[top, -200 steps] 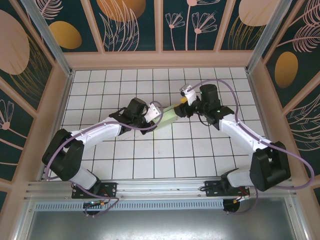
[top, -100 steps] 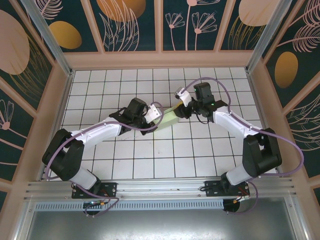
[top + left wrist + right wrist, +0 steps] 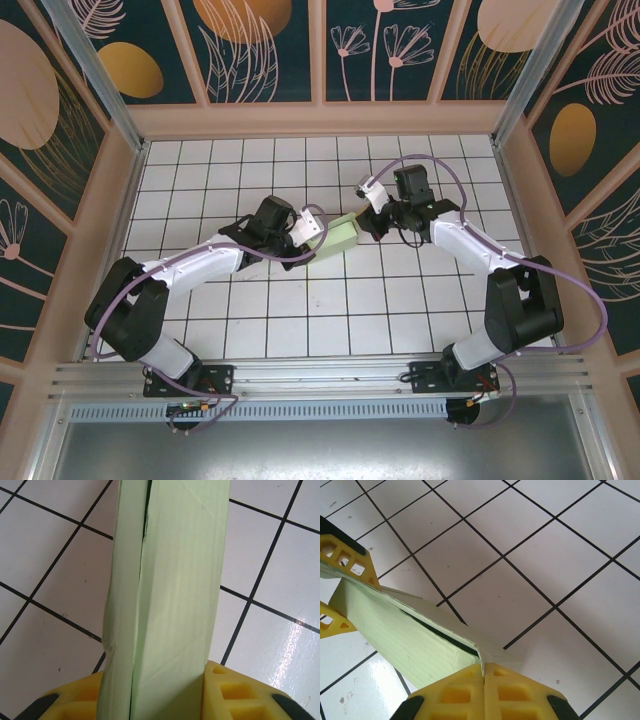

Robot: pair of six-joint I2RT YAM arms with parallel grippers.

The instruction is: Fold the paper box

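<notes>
The top camera looks down from behind the arms over the whole worktop (image 3: 200,180). Both wrist cameras face the paper box (image 3: 170,605) close-up, from opposite ends.

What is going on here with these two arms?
Two robot arms hold a pale mint-green thin card box between them. The left gripper clamps one end; the right gripper is pinched shut on the corner of the other end. The box is partly folded, and one long seam gapes open.
</notes>
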